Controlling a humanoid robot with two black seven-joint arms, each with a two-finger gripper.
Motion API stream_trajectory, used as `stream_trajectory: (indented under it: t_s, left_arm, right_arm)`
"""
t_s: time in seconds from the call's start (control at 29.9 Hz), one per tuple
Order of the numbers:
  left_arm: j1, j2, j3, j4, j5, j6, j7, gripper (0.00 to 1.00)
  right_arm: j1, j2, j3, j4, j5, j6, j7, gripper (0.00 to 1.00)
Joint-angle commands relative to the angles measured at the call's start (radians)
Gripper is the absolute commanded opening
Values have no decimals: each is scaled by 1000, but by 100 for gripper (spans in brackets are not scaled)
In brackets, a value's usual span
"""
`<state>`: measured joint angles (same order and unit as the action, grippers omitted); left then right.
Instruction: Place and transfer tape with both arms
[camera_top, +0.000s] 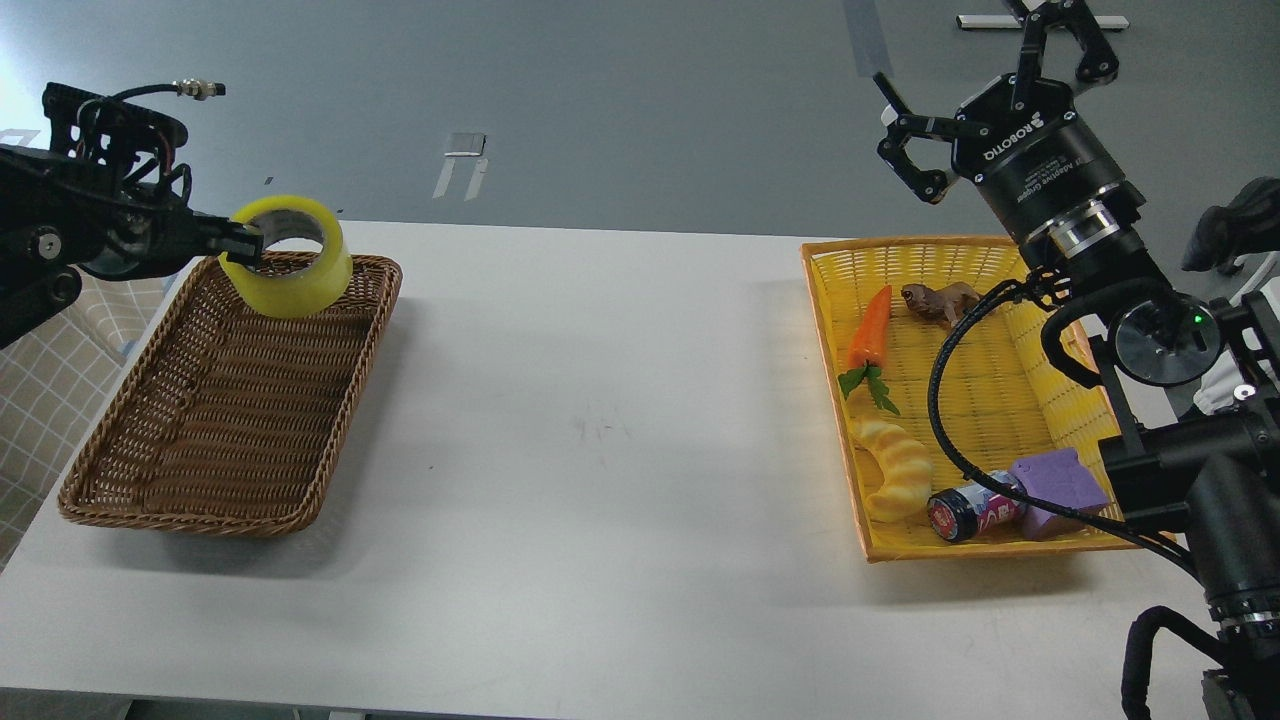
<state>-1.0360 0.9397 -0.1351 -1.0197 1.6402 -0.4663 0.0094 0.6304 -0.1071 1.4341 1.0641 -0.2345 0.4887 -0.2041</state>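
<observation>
**benchwatcher:** ok so where's the tape (290, 257) at right now?

**armnerd:** It's up in the air over the far end of the brown wicker basket (230, 400), on the left side of the white table (600, 420). The left hand (238, 243) has it pinched by the wall of the ring, one finger looks tucked into the core. The roll's tilted, so you can see through the hole.

**benchwatcher:** and the other one?

**armnerd:** The right hand (985, 85) is raised way over on the right, above the far edge of the yellow basket (1010, 400). Fingers are spread wide, nothing in them.

**benchwatcher:** what's in the yellow one?

**armnerd:** A toy carrot (868, 335), a small brown figure (940, 300) near the back, a pale ridged croissant thing (893, 465), a little can (970, 512) lying on its side, and a purple block (1060, 488) just beside the can. The brown basket looks bare inside, and the tape isn't touching it as far as I can tell.
</observation>
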Motion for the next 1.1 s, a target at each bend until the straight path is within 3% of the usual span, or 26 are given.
stream_trajectory:
  t_s: [0.0,0.57,0.74,1.07]
  left_arm:
    - [45,14,0,3,-3,20,0,0]
    - [177,2,0,56,-14,107,-23,0]
    - [203,-12,-1,131,-19,120,-58,0]
    - [211,-16,-1,142,-65,121,-65,0]
  right_arm:
    - [-1,1,-4,0,0,0,0,100]
    - [-4,3,-9,-1,0,0,0,100]
    - [-4,6,-14,-4,0,0,0,100]
    - [-4,9,-14,-9,0,0,0,100]
